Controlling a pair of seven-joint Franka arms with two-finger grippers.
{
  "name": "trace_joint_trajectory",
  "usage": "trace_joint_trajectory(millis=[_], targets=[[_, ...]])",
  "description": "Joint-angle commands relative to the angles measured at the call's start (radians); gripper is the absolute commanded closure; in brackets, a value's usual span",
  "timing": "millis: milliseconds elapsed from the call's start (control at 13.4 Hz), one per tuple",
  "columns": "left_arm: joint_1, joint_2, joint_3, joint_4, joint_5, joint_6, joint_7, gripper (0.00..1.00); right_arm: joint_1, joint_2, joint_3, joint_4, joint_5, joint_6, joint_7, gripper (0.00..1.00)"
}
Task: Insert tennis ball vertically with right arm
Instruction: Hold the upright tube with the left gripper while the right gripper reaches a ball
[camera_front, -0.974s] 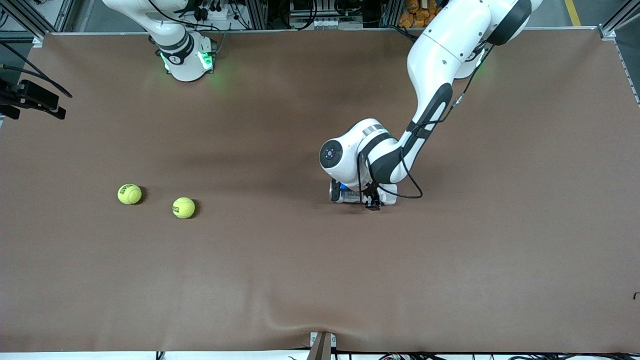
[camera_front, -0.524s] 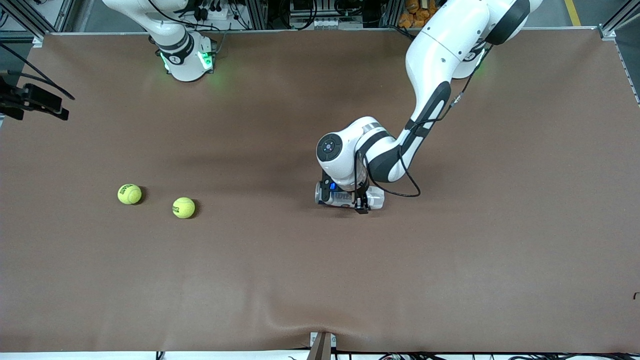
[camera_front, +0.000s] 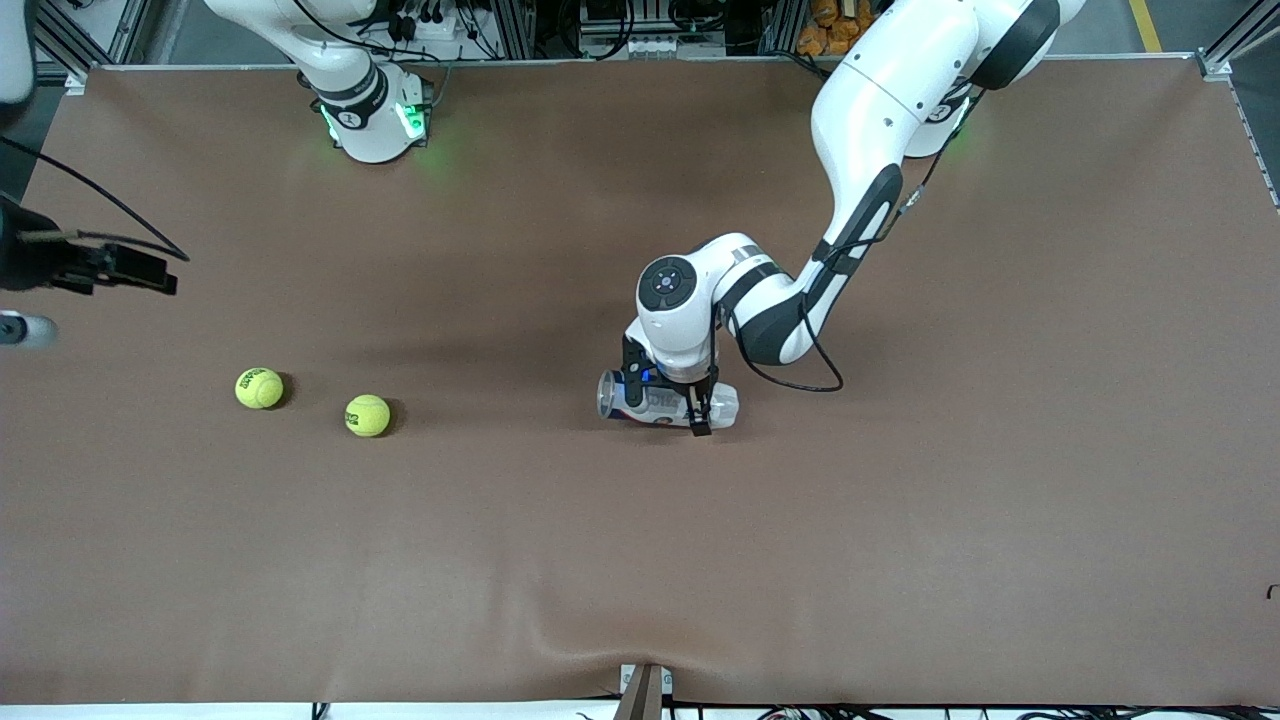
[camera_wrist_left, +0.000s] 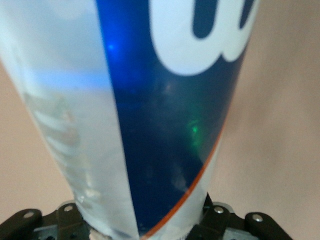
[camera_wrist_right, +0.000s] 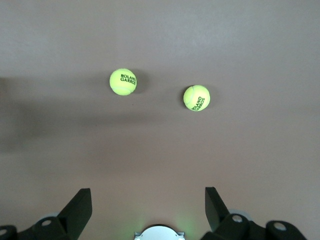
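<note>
Left gripper (camera_front: 690, 405) clenched on clear plastic tube (camera_front: 665, 400), well apart from fuzzy balls (camera_front: 367, 415); right gripper (camera_wrist_right: 147, 205) spread wide, above them.

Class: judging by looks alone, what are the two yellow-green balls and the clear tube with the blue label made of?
Two yellow-green balls: likely felt over rubber; matte, fuzzy, printed lettering.
Clear tube with blue label: probably thin glossy plastic; see-through wall, reflections, held by the left gripper.

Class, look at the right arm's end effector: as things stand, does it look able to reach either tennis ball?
Probably yes. The right end effector hangs open over bare table, with both tennis balls in plain view and nothing between. The left end effector is shut on the tube, well away.
</note>
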Motion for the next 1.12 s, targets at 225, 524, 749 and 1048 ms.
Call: trace_joint_trajectory(millis=[225,524,749,1048], targets=[[-0.010,-0.004,-0.009,0.000,-0.057,0.165,-0.125,0.24,-0.025,0.132,0.009,0.016,-0.003,0.061,-0.008,0.00],[-0.033,0.006,-0.011,-0.002,-0.121,0.328,-0.217,0.24,-0.008,0.178,0.009,-0.042,0.009,0.184,0.029,0.00],[-0.053,0.019,-0.009,-0.002,-0.152,0.420,-0.263,0.24,0.008,0.226,0.012,-0.073,0.035,0.243,0.085,0.00],[-0.053,0.051,-0.009,-0.006,-0.153,0.584,-0.341,0.24,0.052,0.250,0.011,-0.168,0.124,0.398,0.206,0.00]])
